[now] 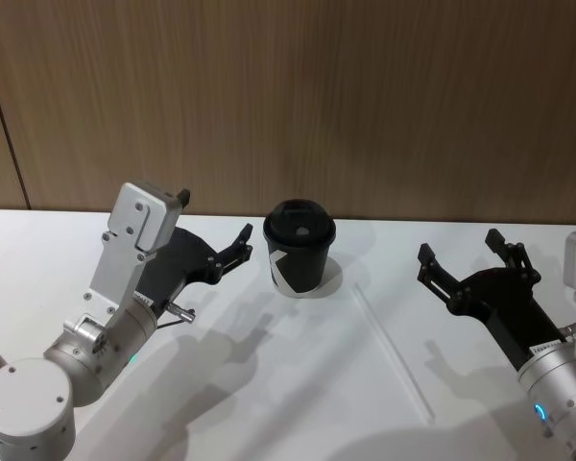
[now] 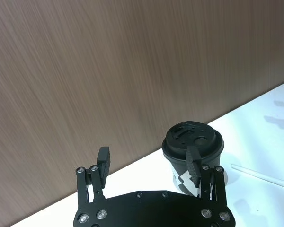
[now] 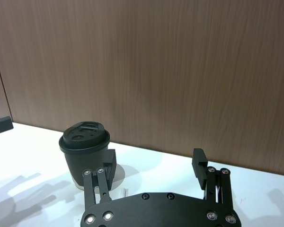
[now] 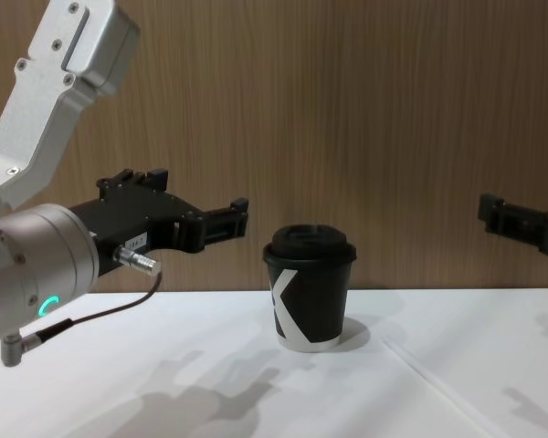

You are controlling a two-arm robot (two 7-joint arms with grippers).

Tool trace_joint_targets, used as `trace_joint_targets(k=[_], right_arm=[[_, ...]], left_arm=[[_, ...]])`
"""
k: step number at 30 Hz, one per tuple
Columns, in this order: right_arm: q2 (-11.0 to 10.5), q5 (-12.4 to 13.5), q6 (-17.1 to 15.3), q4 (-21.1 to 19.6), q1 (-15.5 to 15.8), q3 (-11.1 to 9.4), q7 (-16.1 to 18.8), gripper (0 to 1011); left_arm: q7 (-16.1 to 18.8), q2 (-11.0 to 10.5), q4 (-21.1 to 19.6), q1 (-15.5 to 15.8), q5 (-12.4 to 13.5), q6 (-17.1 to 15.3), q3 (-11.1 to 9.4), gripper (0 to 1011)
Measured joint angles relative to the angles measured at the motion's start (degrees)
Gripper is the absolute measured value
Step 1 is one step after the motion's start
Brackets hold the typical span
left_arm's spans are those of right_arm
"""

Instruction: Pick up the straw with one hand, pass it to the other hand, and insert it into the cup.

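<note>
White straw (image 1: pixel 394 353) lying flat on the table (image 1: pixel 269 384), right gripper (image 1: pixel 459 245) hovering near it, fingers spread wide, left gripper (image 2: pixel 149 160) held level, fingers apart too, pointing toward the upright black cup (image 1: pixel 300 254) at the back

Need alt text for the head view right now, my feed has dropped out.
A long thin white straw lies flat and untouched on the white table, between the black lidded paper cup and the open right gripper. The left gripper, also open, hovers just left of the cup.
</note>
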State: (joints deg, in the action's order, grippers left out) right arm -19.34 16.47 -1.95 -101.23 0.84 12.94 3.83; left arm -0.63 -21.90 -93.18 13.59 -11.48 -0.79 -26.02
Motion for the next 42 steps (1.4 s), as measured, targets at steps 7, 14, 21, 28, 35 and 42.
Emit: trace_joint_targets(k=[7, 14, 21, 28, 35, 42], right_arm=[[0.00, 0.00, 0.00, 0.00, 0.00, 0.00, 0.00, 1001], [0.00, 0.00, 0.00, 0.00, 0.00, 0.00, 0.00, 1001], [0.00, 0.00, 0.00, 0.00, 0.00, 0.00, 0.00, 1001], [0.00, 0.00, 0.00, 0.00, 0.00, 0.00, 0.00, 1001], [0.00, 0.00, 0.00, 0.00, 0.00, 0.00, 0.00, 1001], [0.00, 0.00, 0.00, 0.00, 0.00, 0.00, 0.00, 1001]], left_arm=[[0.00, 0.00, 0.00, 0.00, 0.00, 0.00, 0.00, 1003], [0.00, 0.00, 0.00, 0.00, 0.00, 0.00, 0.00, 1003], [0.00, 0.00, 0.00, 0.00, 0.00, 0.00, 0.00, 1003], [0.00, 0.00, 0.00, 0.00, 0.00, 0.00, 0.00, 1003], [0.00, 0.00, 0.00, 0.00, 0.00, 0.00, 0.00, 1003], [0.00, 0.00, 0.00, 0.00, 0.00, 0.00, 0.00, 1003]])
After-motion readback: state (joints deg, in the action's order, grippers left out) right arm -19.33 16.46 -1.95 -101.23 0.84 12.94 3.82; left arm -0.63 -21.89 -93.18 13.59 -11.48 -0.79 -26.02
